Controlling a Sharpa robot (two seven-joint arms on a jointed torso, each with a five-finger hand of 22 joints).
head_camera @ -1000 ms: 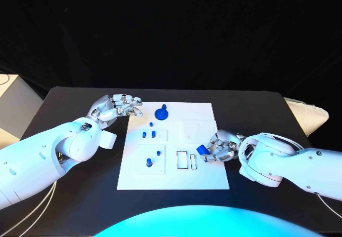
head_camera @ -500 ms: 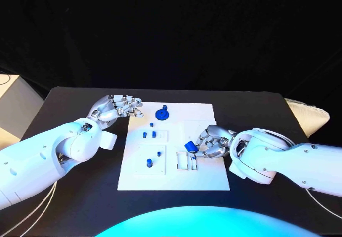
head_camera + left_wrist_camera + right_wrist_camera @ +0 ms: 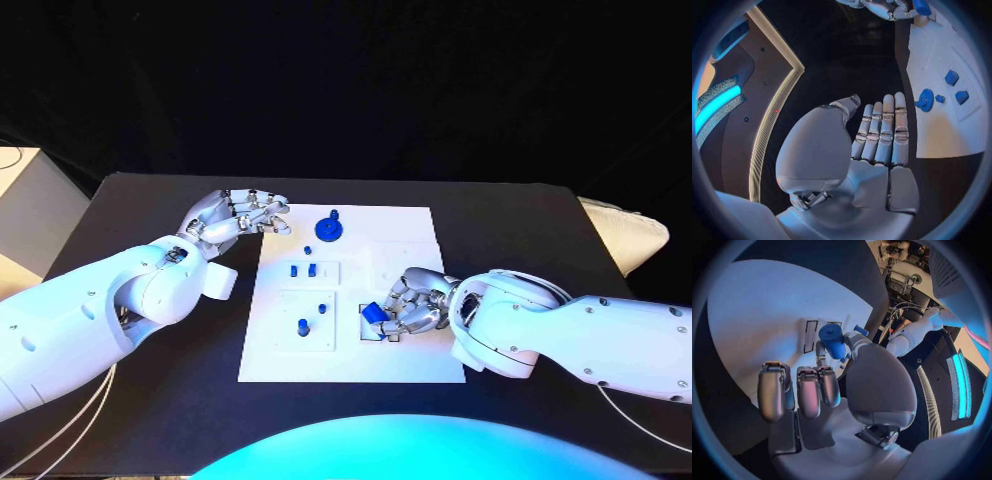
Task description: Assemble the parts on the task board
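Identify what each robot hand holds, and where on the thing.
The right hand pinches a small blue part between its fingertips, around the part's sides. The left hand holds nothing.

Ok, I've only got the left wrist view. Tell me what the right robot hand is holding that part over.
Observer: The right robot hand holds the blue part over the dark rectangular slots in the task board.
Operator: Give me the part's tilt.
Observer: In the head view it looks tilted, not upright. I cannot tell whether it touches a slot.
Operator: Report the board's near left panel.
Observer: Two blue pegs stand in it.
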